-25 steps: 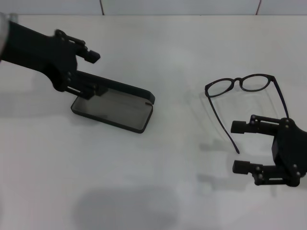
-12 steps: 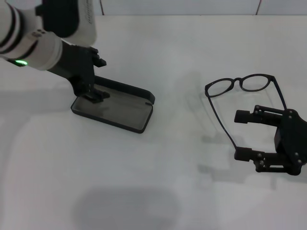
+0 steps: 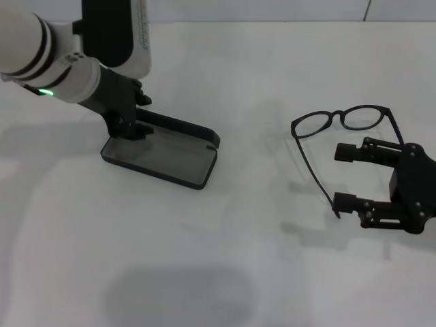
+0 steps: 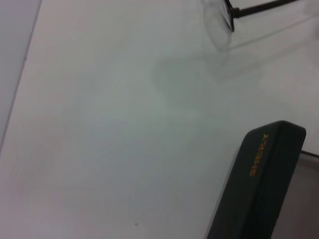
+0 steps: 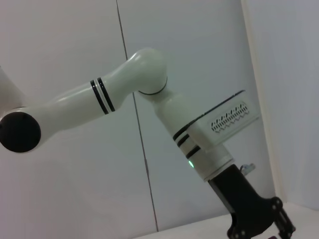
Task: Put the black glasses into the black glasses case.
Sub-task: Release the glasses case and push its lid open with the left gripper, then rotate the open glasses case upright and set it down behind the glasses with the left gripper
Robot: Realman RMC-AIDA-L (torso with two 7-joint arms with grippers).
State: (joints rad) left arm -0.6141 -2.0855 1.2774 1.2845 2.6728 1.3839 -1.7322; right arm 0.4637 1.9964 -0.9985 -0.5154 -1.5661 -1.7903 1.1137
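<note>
Head view shows us the black glasses case (image 3: 161,151) open at nine o'clock under our left pincer (image 3: 129,122), whose grip we cannot tell, while the black glasses (image 3: 340,126) lie unpacked on the surface (image 3: 238,259) beside our spread right pincer (image 3: 345,177).

Materials and finish, as seen.
Black glasses (image 3: 344,120): thin, smooth dark frame, clear lenses. Black glasses case (image 3: 163,148): matt black shell, dull grey lining, orange lettering on lid. Surface (image 3: 225,252): smooth, matt white. Left arm (image 5: 149,94): glossy white casing.
</note>
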